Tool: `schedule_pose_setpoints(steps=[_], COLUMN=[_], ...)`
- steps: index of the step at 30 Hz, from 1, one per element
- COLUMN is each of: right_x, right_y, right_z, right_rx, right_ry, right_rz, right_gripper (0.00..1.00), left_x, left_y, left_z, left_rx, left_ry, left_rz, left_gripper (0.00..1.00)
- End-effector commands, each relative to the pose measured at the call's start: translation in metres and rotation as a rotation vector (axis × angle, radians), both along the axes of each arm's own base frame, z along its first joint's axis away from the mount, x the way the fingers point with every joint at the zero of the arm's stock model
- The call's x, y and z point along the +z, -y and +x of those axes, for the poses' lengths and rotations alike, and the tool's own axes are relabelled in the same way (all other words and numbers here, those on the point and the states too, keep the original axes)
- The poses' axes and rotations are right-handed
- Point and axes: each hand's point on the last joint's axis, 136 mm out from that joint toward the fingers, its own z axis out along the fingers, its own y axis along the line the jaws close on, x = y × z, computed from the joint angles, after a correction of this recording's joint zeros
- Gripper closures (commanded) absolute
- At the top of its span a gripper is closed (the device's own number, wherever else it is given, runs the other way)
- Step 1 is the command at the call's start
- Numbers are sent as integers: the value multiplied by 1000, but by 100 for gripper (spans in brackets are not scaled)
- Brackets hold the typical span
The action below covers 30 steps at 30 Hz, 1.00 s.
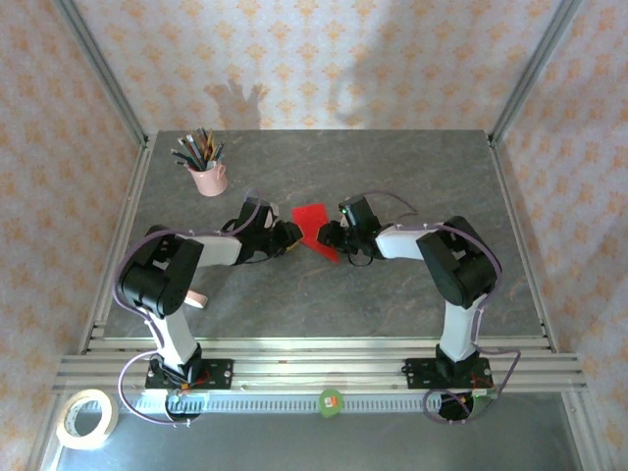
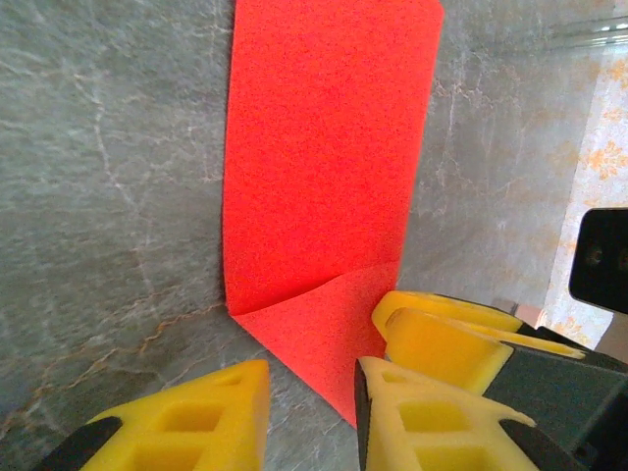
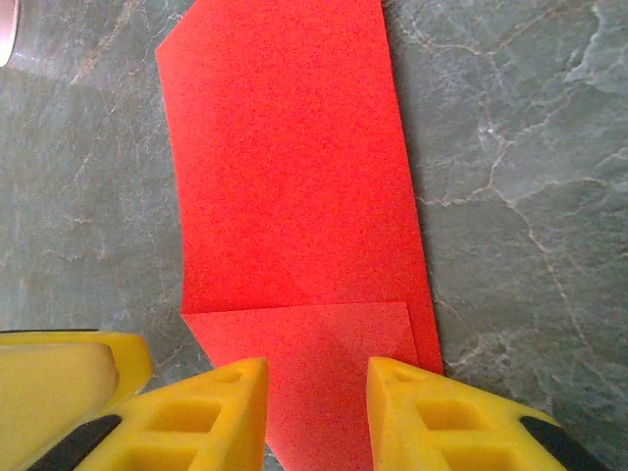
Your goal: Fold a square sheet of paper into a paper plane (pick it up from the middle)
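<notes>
Your paper plane (image 1: pixel 314 228) lies flat in the middle of the table (image 1: pixel 412 167) — folded narrow, one corner turned in, while nose and wings are not yet made. The left gripper (image 2: pixel 312 381) and the right gripper (image 3: pixel 316 381) stand at its edges with jaws apart — clamping nothing.

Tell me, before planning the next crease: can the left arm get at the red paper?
Likely yes: the left gripper hangs open at the paper plane's folded corner, though the right gripper crowds alongside.
</notes>
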Motion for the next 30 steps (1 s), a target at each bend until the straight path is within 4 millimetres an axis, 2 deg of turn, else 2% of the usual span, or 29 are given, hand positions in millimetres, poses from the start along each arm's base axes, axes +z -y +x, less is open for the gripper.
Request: schedule_pose_setpoints(steps=[1,17,21,30], right_x=[-25,-27,-28,-32], right_y=[14,15,14,17], right_z=[-8,-12,-12,-13], right_rx=[-31,-17,-16,-21], right_ry=[-74,-81,-80,-90], right_rz=[-54,-44,-41,-60], right_gripper=[68,70,70,70], left_x=[4,-17,-16,-25], left_y=[7,-3,2,-2], left_z=[9,11,14,15], left_rx=[3,76,61,85], left_ry=[8,-79,-77,-122], left_rz=[-15,56,38,92], left_gripper=[70,69,69,63])
